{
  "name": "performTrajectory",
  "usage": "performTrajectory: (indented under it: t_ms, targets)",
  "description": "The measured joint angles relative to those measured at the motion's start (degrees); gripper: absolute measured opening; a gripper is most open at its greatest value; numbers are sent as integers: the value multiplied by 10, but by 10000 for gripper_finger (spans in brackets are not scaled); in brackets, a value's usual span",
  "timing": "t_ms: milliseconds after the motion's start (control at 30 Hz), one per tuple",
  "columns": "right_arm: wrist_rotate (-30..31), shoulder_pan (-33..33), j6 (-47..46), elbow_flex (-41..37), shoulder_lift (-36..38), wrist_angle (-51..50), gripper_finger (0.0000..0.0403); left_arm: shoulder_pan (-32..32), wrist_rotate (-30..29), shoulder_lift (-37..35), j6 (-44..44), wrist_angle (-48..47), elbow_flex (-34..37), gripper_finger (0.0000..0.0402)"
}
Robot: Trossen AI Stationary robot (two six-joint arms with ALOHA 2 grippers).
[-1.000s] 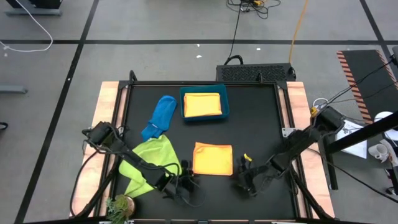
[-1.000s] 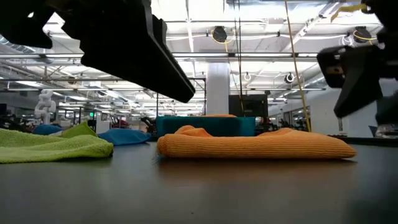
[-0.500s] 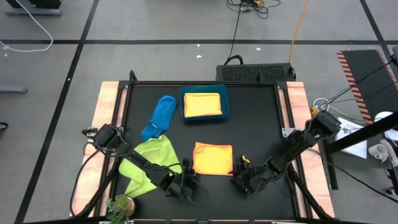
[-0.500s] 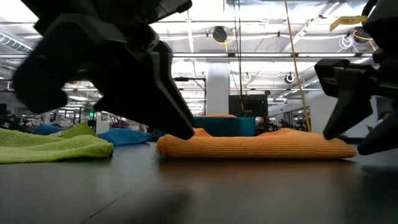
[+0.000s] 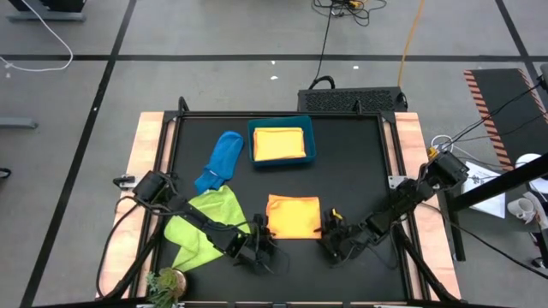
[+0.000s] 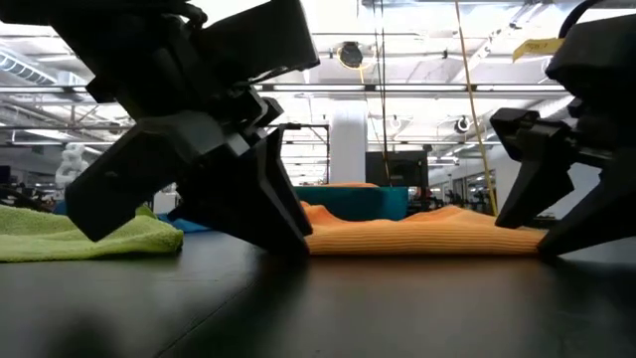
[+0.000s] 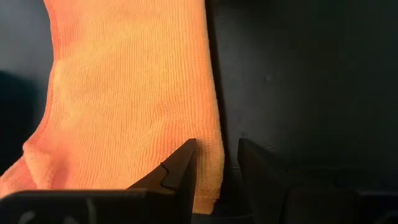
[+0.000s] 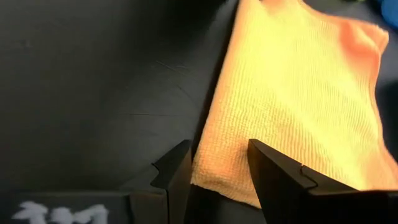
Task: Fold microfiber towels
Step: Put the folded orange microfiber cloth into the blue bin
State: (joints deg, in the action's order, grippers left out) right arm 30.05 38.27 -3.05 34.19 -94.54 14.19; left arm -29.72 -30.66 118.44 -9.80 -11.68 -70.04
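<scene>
Orange towel flat, next fold not yet made; left gripper & right gripper each spread open astride a near corner; green towel, blue towel unfolded

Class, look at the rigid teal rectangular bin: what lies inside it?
Inside the rigid teal rectangular bin lies one folded orange microfiber towel, covering nearly the whole floor. Anything beneath it is hidden.

Orange towel lies folded flat mid-table; green and blue lie crumpled, another orange one binned.
</scene>
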Motion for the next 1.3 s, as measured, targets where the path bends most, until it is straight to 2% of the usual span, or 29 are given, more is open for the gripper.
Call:
performTrajectory:
  t_ms: [233, 333, 433, 533, 600, 667, 767, 1000, 1167, 1300]
  targets:
    - [-2, -12, -23, 1, 1, -25, 147, 10, 5, 9, -13, 0, -1, 124]
    - [-4, -15, -23, 1, 2, -30, 135, 13, 6, 9, -13, -2, 0, 116]
    - [-4, -17, -23, 1, 1, -34, 101, 17, 13, 10, -24, -11, 0, 81]
    - [-2, -18, -23, 1, 1, -37, 46, 19, 17, 10, -40, -26, 0, 21]
    - [1, -18, -17, 0, 4, -40, 13, 20, 19, 6, -30, -31, 0, 10]
    - [5, -19, -10, 0, 13, -42, 9, 20, 19, -4, -20, -37, 1, 6]
    - [5, -24, 13, 12, 46, -37, 5, 21, 11, -42, -12, -64, 6, 4]
    - [3, -51, 112, 38, 164, -38, 2, 17, -57, -177, 36, -112, 4, 2]
    - [2, -114, 172, 38, 253, -39, 1, 32, -117, -271, 68, -155, 3, 1]
    - [-4, -189, 212, 38, 308, -39, 1, 76, -152, -325, 97, -179, 3, 1]
